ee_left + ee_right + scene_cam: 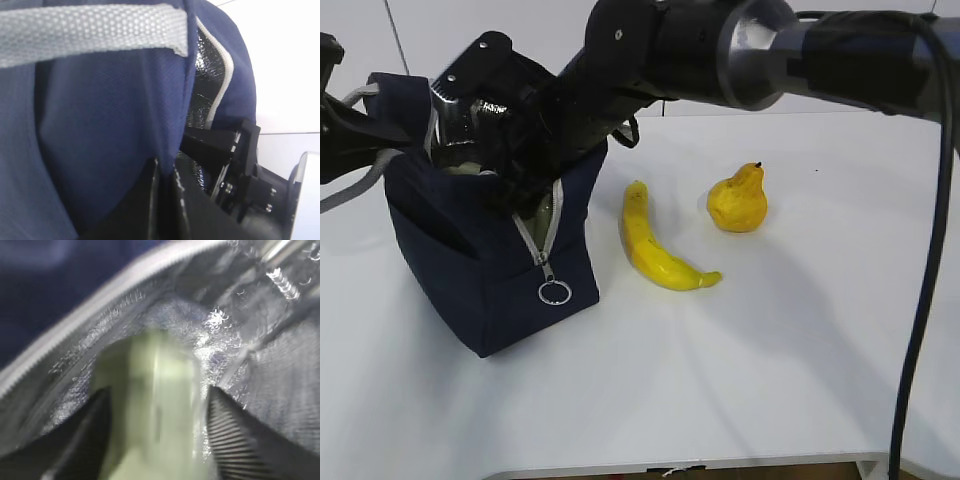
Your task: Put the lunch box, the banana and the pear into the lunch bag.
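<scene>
In the exterior view the bag (pixel 490 265) is standing on the left of the white table (pixel 770 350), its zipper (pixel 542 245) hanging open down the front corner with the ring pull (pixel 554 292) at the bottom. The right arm (pixel 740 45) is reaching across from the upper right and its gripper (pixel 480 135) is sitting in the bag's mouth, so the fingertips are hidden; a pale green sliver of the box (pixel 470 168) is showing under it. The left gripper (pixel 340 130) is cut off at the left edge, gripping the bag's rim beside a grey strap (pixel 350 185). The banana (pixel 655 250) is lying on the table just right of the bag, the pear (pixel 738 200) near it, upright, the two apart. In the left wrist view the left gripper (pixel 165 200) is pinching the navy wall (pixel 110 150) with its jaws squeezed together, mostly out of focus; the strap (pixel 90 32) is crossing the top, and silver lining (pixel 202 80) is showing behind the fabric. In the right wrist view everything is blurring: the right gripper (pixel 155 440) is spread moderately wide, its dark ribbed fingers (pixel 235 440) flanking the green box (pixel 150 410) inside the lining (pixel 280 370). Whether the fingers are touching the box cannot be told.
</scene>
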You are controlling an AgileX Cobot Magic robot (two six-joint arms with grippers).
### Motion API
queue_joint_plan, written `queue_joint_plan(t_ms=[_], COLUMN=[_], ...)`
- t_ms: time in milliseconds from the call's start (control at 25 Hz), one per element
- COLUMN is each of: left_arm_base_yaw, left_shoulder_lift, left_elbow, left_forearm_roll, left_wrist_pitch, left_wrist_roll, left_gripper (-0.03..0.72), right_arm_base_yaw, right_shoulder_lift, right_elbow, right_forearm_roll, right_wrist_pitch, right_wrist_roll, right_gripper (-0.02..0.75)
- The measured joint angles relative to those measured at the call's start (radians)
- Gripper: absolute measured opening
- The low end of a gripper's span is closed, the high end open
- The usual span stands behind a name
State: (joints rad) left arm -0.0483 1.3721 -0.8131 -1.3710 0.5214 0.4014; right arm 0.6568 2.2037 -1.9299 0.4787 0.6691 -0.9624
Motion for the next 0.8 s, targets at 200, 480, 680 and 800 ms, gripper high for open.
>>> queue_joint_plan(t_ms=[200,480,680,800], left_arm_base_yaw=[0.000,0.000,0.000,0.000], left_shoulder_lift=[0.000,0.000,0.000,0.000], left_elbow=[0.000,0.000,0.000,0.000], left_forearm_roll=[0.000,0.002,0.002,0.004], left_wrist_pitch=[0.000,0.001,0.001,0.001], left_wrist_roll=[0.000,0.000,0.000,0.004], left_gripper=[-0.010,-0.010,-0.010,-0.010], right_arm_base_yaw=[0.000,0.001,0.001,0.001], right_shoulder_lift=[0.000,0.000,-0.004,-0.023], right_elbow=[0.000,-0.004,-0.004,-0.004], right_forearm_roll=[0.002,0.008,0.008,0.006], right_wrist_pitch=[0.027,0.027,0.027,0.032], right_wrist_roll=[-0.030,-0.045,-0.060,-0.070], right_gripper=[0.449,0.540,0.545,0.546])
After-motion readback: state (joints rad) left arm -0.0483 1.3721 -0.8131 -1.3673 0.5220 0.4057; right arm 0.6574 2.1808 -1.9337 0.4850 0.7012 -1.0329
